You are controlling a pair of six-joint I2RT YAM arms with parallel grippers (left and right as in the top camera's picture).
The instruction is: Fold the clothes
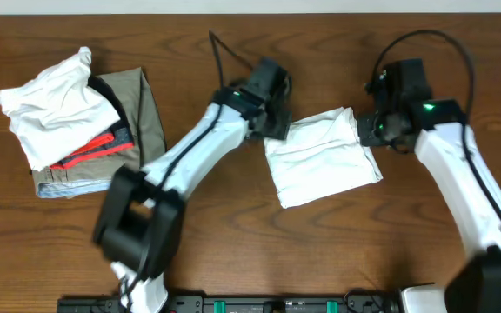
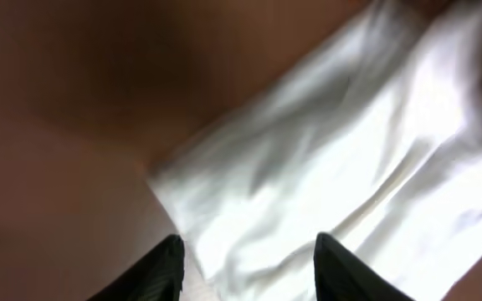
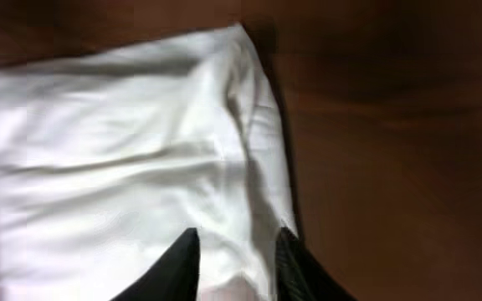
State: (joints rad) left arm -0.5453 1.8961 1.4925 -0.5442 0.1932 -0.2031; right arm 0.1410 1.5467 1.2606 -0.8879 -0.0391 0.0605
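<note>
Thin white wrinkled trousers [image 1: 324, 156], folded into a rectangle — left gripper [image 2: 248, 241] half-open astride one edge, right gripper [image 3: 238, 234] closing above the opposite edge.

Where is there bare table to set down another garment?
Free: the wide strip of table in front of the folded white trousers; also the front-left corner in front of the clothes pile. Crowded: the left gripper and right gripper flank the trousers.
</note>
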